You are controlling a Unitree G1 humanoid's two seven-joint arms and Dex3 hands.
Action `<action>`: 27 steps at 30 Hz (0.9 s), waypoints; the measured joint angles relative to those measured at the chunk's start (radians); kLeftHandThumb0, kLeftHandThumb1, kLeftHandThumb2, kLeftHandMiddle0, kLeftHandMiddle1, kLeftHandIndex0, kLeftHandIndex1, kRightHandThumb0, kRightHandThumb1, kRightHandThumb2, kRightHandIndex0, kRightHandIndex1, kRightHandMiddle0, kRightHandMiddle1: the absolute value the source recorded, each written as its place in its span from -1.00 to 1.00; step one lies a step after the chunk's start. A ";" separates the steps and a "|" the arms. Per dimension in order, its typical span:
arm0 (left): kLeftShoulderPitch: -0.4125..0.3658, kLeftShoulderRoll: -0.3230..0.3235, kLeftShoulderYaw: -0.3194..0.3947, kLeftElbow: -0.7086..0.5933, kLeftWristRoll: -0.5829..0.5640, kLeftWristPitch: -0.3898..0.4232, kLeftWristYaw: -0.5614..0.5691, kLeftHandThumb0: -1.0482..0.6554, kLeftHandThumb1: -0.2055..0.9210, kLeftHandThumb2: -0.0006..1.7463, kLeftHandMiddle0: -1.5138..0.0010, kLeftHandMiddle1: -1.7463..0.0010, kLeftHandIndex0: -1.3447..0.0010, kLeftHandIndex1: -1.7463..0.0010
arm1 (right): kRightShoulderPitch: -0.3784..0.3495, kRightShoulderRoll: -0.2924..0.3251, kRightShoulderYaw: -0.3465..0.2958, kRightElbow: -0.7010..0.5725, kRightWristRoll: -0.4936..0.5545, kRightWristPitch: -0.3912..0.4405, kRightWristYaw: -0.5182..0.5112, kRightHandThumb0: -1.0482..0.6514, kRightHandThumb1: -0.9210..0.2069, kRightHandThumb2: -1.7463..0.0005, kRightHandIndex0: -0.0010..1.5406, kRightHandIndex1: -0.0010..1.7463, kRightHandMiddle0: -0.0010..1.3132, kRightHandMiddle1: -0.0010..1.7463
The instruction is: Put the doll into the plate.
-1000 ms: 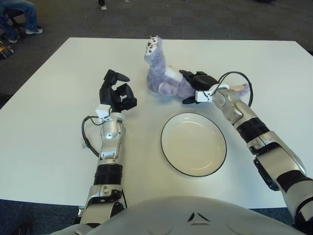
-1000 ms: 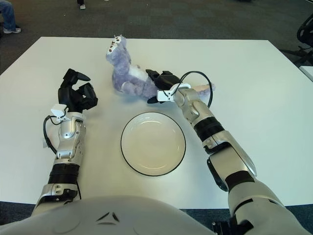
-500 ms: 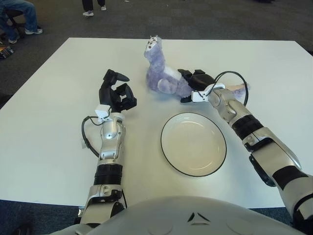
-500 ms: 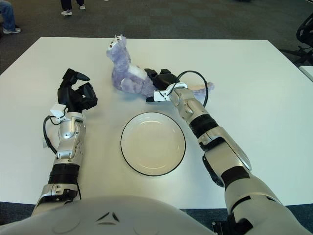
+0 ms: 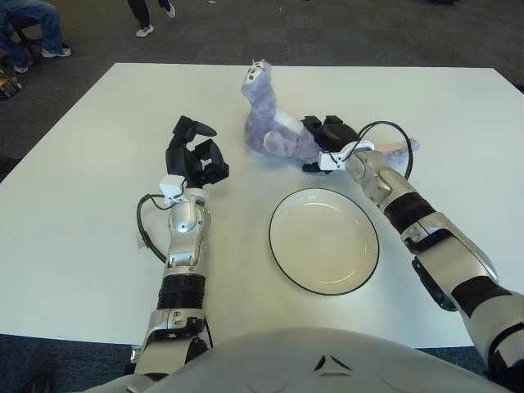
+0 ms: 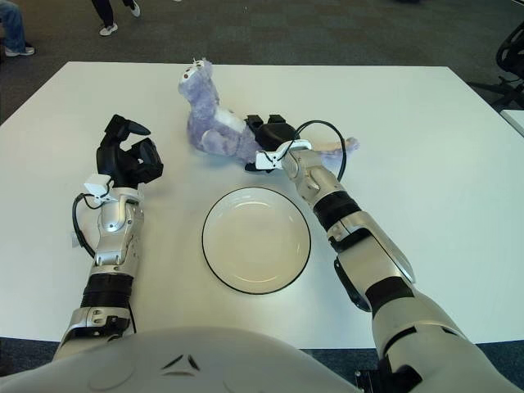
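Observation:
A purple and white plush doll (image 5: 271, 117) sits on the white table (image 5: 74, 205) at the back centre, its head raised and its tail (image 5: 393, 147) trailing right. My right hand (image 5: 321, 141) presses against the doll's lower body from the right, with its black fingers (image 5: 314, 124) wrapped around the plush. A white plate (image 5: 324, 241) with a dark rim lies empty in front of the doll, just below that hand. My left hand (image 5: 195, 155) shows left of the doll, held upright, fingers curled and holding nothing.
A black cable loops over my right wrist (image 5: 385, 139). The table's far edge (image 5: 164, 65) runs behind the doll, with dark carpet and people's legs (image 5: 37, 29) beyond.
My right hand has slid left and slightly back, closing tighter on the doll's body. The doll has straightened a little. The left hand has not moved.

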 measured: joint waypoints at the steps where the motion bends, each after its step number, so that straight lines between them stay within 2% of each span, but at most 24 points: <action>1: 0.000 0.000 0.000 0.000 0.000 0.000 0.001 -0.31 0.01 0.43 -0.69 -1.00 0.15 -1.00 | 0.000 0.000 0.000 -0.002 0.000 0.000 0.000 0.73 -0.03 -0.40 -0.30 1.00 -0.90 0.87; 4: 0.000 -0.001 0.000 -0.001 0.002 0.000 0.003 -0.31 0.01 0.44 -0.69 -1.00 0.15 -1.00 | 0.000 -0.002 0.001 -0.008 -0.003 -0.007 -0.003 0.74 -0.03 -0.41 -0.29 1.00 -0.72 0.95; 6: 0.000 -0.001 0.000 -0.002 0.005 0.000 0.006 -0.31 0.00 0.44 -0.69 -1.00 0.14 -1.00 | 0.003 -0.007 0.002 -0.012 -0.003 -0.027 -0.016 0.76 -0.01 -0.43 -0.28 1.00 -0.54 0.98; 9: 0.000 -0.002 0.000 -0.003 0.011 0.000 0.011 -0.31 0.02 0.43 -0.70 -1.00 0.15 -1.00 | 0.010 -0.017 0.000 -0.011 -0.001 -0.062 -0.033 0.78 0.08 -0.50 -0.22 1.00 -0.16 0.99; 15: 0.000 -0.003 0.000 -0.003 0.012 0.000 0.012 -0.30 0.07 0.39 -0.70 -1.00 0.19 -1.00 | 0.012 -0.022 -0.038 0.038 0.052 -0.133 -0.050 0.82 0.21 -0.61 -0.13 1.00 0.22 1.00; 21: 0.000 -0.003 0.000 -0.001 0.011 -0.002 0.012 -0.30 0.09 0.37 -0.70 -1.00 0.20 -1.00 | 0.009 -0.005 -0.086 0.088 0.129 -0.167 -0.050 0.84 0.27 -0.66 -0.09 1.00 0.37 1.00; 27: 0.000 -0.003 0.000 -0.001 0.011 -0.008 0.012 -0.30 0.08 0.38 -0.69 -1.00 0.19 -1.00 | 0.001 0.006 -0.105 0.119 0.164 -0.180 -0.050 0.85 0.30 -0.68 -0.08 1.00 0.39 1.00</action>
